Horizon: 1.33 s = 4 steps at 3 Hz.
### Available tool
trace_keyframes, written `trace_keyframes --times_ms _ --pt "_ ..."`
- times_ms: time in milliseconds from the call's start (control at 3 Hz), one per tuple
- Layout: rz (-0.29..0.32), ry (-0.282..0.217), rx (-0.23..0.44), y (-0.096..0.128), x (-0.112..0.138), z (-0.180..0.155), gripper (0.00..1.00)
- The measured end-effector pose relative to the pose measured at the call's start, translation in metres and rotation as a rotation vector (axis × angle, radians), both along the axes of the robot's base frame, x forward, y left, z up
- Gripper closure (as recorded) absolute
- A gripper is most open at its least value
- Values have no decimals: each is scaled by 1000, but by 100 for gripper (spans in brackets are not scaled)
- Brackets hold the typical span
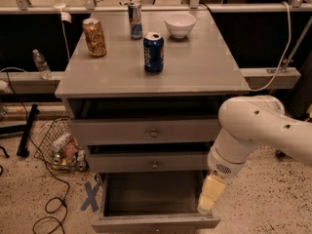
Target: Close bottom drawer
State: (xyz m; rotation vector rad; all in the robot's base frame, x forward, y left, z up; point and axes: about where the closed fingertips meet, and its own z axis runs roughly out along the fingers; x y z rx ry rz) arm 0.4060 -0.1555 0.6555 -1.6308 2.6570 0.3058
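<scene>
At the foot of the grey cabinet, the bottom drawer (156, 222) stood pulled well out. Its dark inside was exposed and its front panel lay along the lower edge of the view. The knob was just visible from here. The two drawers above it, middle (154, 162) and top (154, 130), sat nearly flush, each showing a thin dark gap above its panel.

The white arm (253, 130) came in from the right side of the view and bent downward. The gripper (205, 207) hung at the right-hand end of the open drawer, over or just beside its right side wall. I could not tell whether it touched the wall, but the gripper was open. It gripped nothing that I could see.

Key relation: the front panel's long axis ran left to right across the view, and the drawer's travel was square to that, back into the cabinet. The gripper sat on the cabinet side of the panel, not on its outer face. The panel therefore lay nearer the viewer than the gripper, with its centre off toward the left of the view.

Judgement: a closing push would have to bear on the outer face or the top rim of the panel. The gripper would need to come forward past the panel first. A push near the right-hand end might rack the drawer, so contact nearer the middle looked safer.

On the counter (195, 67) stood three cans and a white bowl (180, 24), well clear of the work.
</scene>
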Motion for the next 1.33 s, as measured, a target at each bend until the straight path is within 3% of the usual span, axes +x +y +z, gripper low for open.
trace_keyframes --times_ms 333,1000,1333 --pt "-85 80 4 -9 -6 -47 0" --pt "-442 338 -34 -36 -30 -230 0" --pt "-507 382 -46 -39 -34 -263 0"
